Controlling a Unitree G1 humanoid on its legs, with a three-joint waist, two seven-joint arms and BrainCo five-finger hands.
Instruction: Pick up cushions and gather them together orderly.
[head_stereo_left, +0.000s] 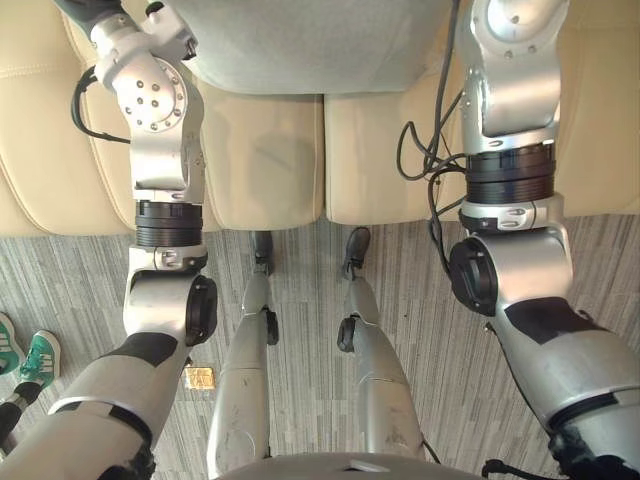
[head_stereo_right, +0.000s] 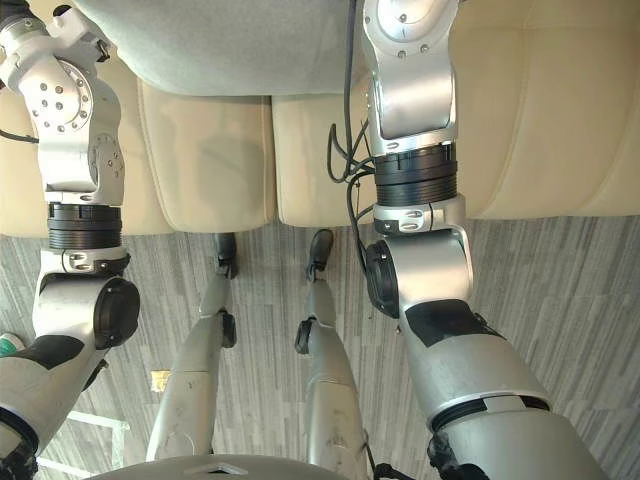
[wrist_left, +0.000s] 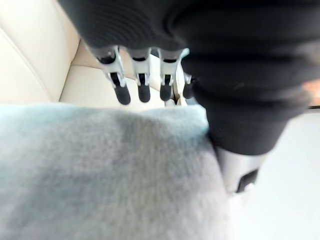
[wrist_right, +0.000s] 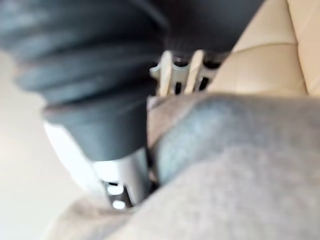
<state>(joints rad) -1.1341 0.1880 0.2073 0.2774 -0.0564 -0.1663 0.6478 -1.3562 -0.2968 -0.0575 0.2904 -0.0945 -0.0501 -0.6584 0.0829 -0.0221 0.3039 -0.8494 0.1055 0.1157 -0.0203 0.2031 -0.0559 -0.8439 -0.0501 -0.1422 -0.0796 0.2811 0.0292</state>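
A grey cushion sits at the far side of the scene, between the robot's two arms. It spans the seam where two beige seat pads of a leather sofa meet. Its near edge crosses both pads. From the head views I cannot tell whether it rests on the seat or is held just above it.

The left arm reaches to the cushion's left end and the right arm to its right end. In the left wrist view the left hand is against the cushion's edge. Its fingers are apart and fairly straight, and their dark tips reach past the grey fabric towards the beige sofa back rather than curling round the cloth. In the right wrist view the right hand is pressed close against the same grey fabric, which bulges up in front of it. The cushion hides that hand's grip, so I cannot tell whether it is apart or clamped.

Nearer, a grey striped floor runs in front of the sofa. A small yellowish object lies on the floor near the left arm. At the far left edge are a person's green and white shoes.
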